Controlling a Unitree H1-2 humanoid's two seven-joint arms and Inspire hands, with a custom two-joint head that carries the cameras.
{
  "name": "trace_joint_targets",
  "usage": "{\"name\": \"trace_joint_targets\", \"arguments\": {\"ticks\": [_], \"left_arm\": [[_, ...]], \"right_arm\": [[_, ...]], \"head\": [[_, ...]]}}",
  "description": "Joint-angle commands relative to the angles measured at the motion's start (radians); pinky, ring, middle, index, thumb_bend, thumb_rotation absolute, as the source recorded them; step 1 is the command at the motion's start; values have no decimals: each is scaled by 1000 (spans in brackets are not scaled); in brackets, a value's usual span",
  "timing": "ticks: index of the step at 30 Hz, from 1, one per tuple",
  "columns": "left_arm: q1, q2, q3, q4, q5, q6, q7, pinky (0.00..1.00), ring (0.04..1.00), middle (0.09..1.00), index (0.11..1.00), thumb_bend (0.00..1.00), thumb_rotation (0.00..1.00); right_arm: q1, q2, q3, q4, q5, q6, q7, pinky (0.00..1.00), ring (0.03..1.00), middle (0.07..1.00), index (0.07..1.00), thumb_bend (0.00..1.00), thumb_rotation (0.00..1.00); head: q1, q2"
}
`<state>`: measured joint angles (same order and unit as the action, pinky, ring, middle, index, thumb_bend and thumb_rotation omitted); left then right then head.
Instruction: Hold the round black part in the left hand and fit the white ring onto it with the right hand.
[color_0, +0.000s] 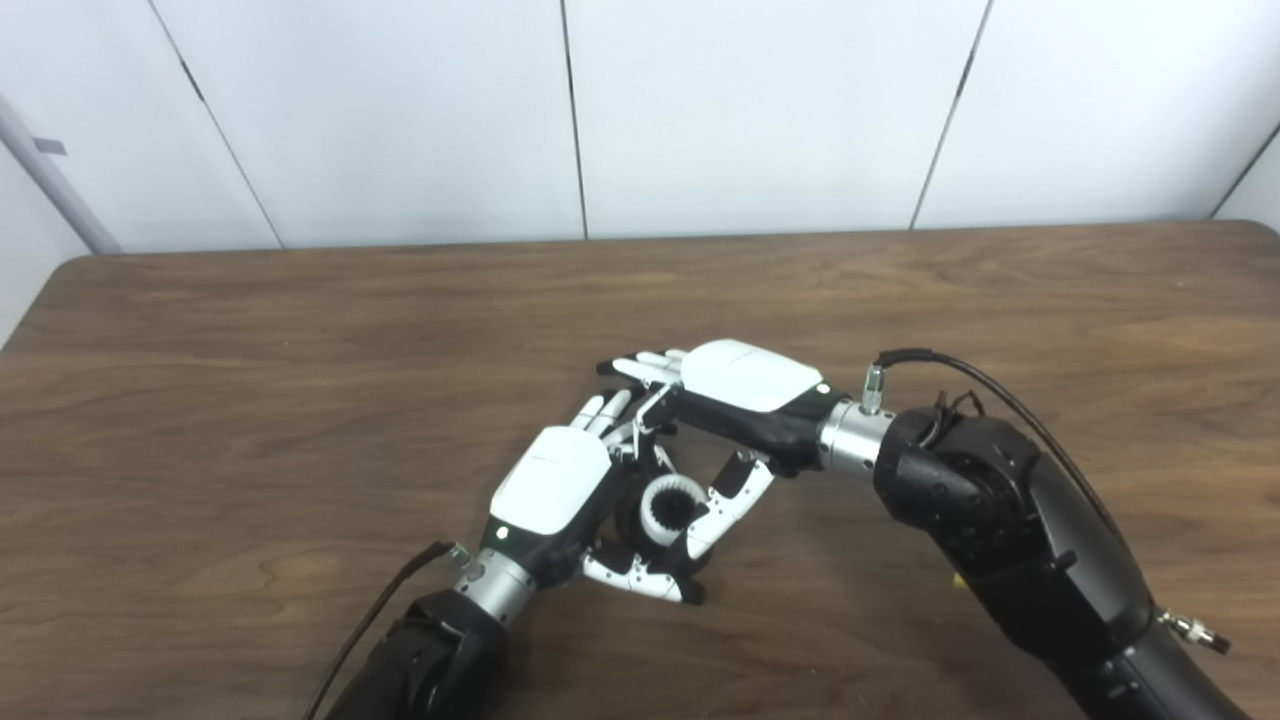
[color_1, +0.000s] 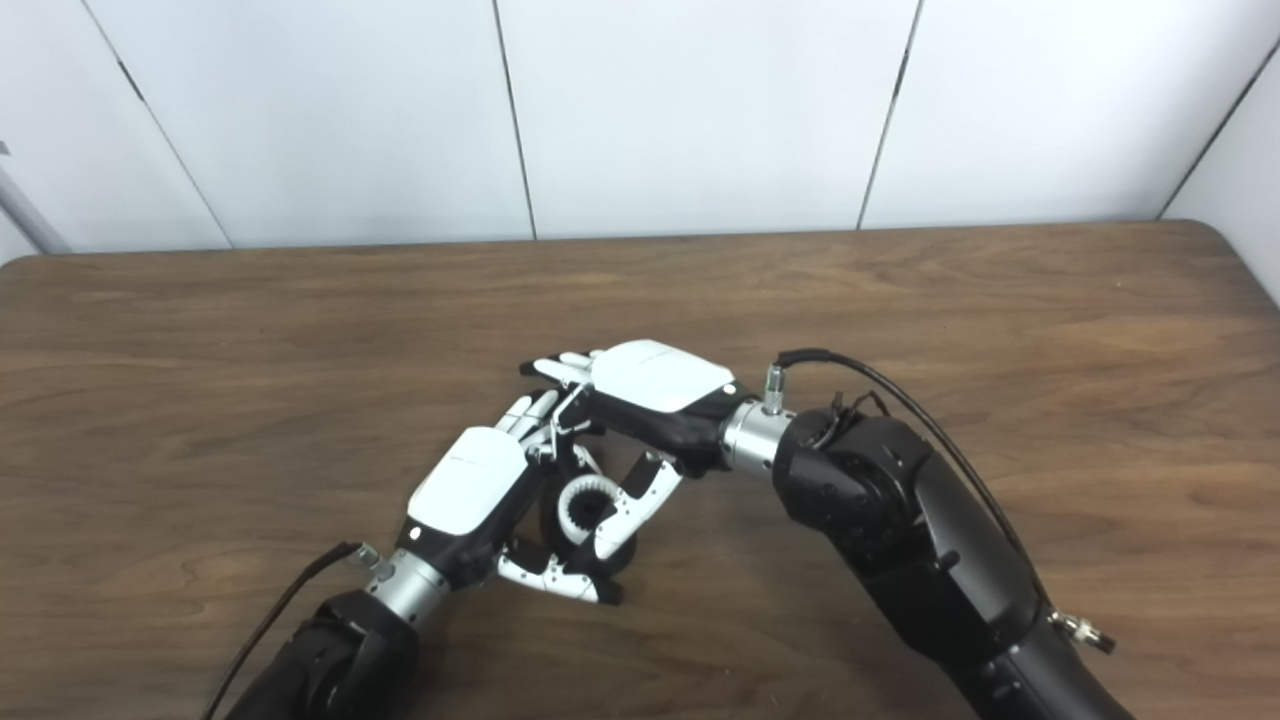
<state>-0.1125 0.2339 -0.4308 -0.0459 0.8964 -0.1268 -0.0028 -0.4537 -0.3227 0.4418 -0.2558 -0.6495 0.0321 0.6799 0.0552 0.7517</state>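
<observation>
White ring (color_0: 668, 508), one, on black part (color_1: 553, 522); left hand (color_0: 556, 490), right hand (color_0: 745, 385) both gripping.

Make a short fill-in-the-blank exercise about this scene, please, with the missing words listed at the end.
1. The white ring has small teeth along its ____ edge.
2. The left hand and the right hand meet above a ____ table.
3. The round black part is mostly hidden by the ____ hand.
4. The arm with a black cable looping over its wrist enters from the picture's ____ side.

Missing words: inner; wooden; left; right
</observation>
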Motion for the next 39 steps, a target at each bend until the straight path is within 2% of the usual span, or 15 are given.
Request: {"name": "trace_joint_targets", "arguments": {"ticks": [1, 10, 12, 15, 22, 30, 34, 37, 39], "left_arm": [[-20, -2, 0, -3, 2, -7, 0, 1000, 1000, 849, 479, 521, 48], [-22, -1, 3, 0, -2, -3, -7, 1000, 1000, 856, 479, 520, 48], [-24, -1, 4, 7, -3, -3, -6, 1000, 1000, 856, 479, 520, 48], [-28, -1, 6, 22, -8, -8, 2, 1000, 1000, 855, 479, 520, 48], [-44, -14, 12, 96, -38, -5, 16, 1000, 1000, 855, 479, 520, 47], [-48, -44, 50, 143, -164, 24, -38, 1000, 1000, 865, 479, 521, 46], [-57, -50, 62, 165, -192, 32, -49, 1000, 1000, 861, 479, 520, 47], [-70, -52, 67, 195, -197, 21, -38, 1000, 1000, 858, 479, 520, 46], [-83, -54, 69, 221, -199, 15, -28, 1000, 1000, 857, 479, 520, 47]], "right_arm": [[-31, 4, -5, -31, 18, -3, -3, 1000, 1000, 1000, 915, 1000, 514], [-30, -7, -12, -38, 34, 17, 9, 1000, 1000, 1000, 927, 1000, 514], [-25, -5, -22, -42, 39, 27, 3, 1000, 1000, 1000, 944, 1000, 546], [-14, 7, -46, -45, 54, 39, -22, 1000, 1000, 1000, 991, 1000, 596], [22, 40, -107, -38, 99, 36, -98, 1000, 1000, 1000, 1000, 1000, 654], [55, 39, -115, -20, 105, 26, -146, 1000, 1000, 1000, 1000, 1000, 644], [81, 24, -122, -17, 114, 17, -163, 1000, 1000, 1000, 1000, 1000, 658], [113, 22, -149, -12, 151, 19, -183, 1000, 1000, 1000, 1000, 1000, 669], [148, 25, -191, -17, 205, 29, -204, 1000, 1000, 1000, 1000, 1000, 670]], "head": [[1, 2], [0, -3], [1, -9], [3, -15], [15, -35], [29, -52], [32, -58], [27, -71], [25, -81]]}}
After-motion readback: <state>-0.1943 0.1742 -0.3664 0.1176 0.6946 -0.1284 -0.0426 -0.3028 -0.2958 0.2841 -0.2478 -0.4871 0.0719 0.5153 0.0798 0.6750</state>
